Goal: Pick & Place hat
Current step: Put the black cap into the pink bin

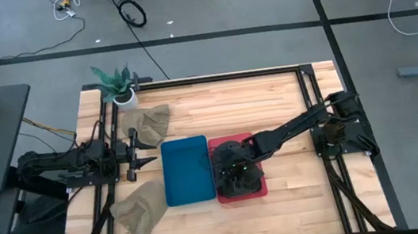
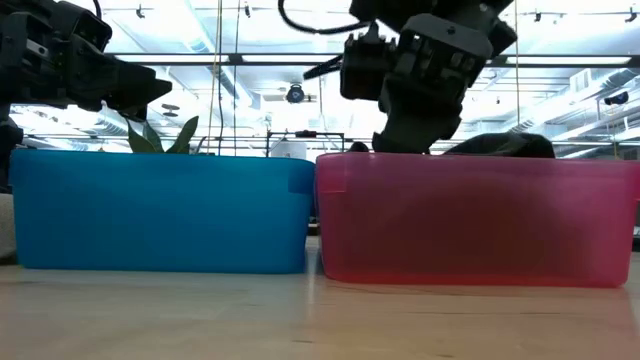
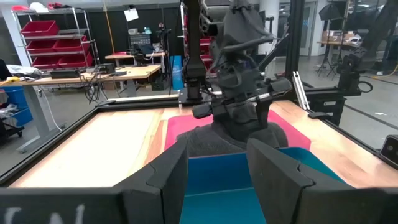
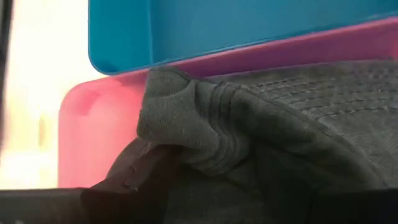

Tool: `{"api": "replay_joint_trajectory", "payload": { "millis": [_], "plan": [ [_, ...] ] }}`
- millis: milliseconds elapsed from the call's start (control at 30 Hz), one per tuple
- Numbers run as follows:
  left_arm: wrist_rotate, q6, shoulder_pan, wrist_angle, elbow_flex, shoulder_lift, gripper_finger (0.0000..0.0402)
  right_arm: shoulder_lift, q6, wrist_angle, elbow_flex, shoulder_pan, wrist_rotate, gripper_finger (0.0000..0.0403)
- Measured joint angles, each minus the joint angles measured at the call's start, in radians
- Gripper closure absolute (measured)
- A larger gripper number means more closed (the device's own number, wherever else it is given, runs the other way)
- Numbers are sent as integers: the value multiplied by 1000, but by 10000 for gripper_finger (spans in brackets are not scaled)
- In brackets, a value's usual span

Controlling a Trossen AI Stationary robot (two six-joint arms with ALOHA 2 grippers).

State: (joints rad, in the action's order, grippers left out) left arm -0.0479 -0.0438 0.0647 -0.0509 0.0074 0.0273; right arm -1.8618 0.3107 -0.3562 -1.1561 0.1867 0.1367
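Observation:
A dark grey hat (image 1: 242,178) lies in the red bin (image 1: 260,193), which stands right of the blue bin (image 1: 186,172). Its crown (image 2: 500,144) shows over the red bin's rim (image 2: 470,160) in the low view. My right gripper (image 1: 234,171) reaches down into the red bin from the table's right and is part open at the hat (image 4: 292,118). My left gripper (image 1: 143,151) waits open above the table, left of the blue bin, pointing toward it (image 3: 217,180). My right gripper has its fingers around a bunched fold of the dark grey hat's cloth (image 4: 186,134), not gripping it, several layers gathered against one finger (image 4: 140,180); the other finger is hidden under the cloth. It comes slanting down from above. The hat's body rests inside the red bin (image 4: 93,124).
Two tan hats lie on the wooden table, one at the far left (image 1: 150,123) and one at the near left (image 1: 140,209). A potted plant (image 1: 119,84) stands at the far left corner. Bare wood lies right of and beyond the bins.

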Motion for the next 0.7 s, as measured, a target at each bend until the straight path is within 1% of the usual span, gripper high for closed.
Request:
{"api": "replay_joint_trajectory", "payload": {
  "millis": [167, 300, 433, 500, 633, 700],
  "plan": [
    [0, 0, 0, 3, 0, 0, 232, -3, 21, -26, 0, -28, 102, 179],
    [0, 0, 0, 3, 0, 0, 232, 40, 20, -14, 6, -30, 114, 179],
    [0, 0, 0, 3, 0, 1, 232, 113, 28, -43, 12, -25, 118, 179],
    [0, 0, 0, 3, 0, 1, 232, 152, 30, -35, 11, -17, 101, 179],
    [0, 0, 0, 3, 0, 1, 232, 212, 29, -31, 11, 15, -28, 179],
    [0, 0, 0, 3, 0, 1, 232, 242, 35, -64, 11, 30, -41, 179]
  ]
}}
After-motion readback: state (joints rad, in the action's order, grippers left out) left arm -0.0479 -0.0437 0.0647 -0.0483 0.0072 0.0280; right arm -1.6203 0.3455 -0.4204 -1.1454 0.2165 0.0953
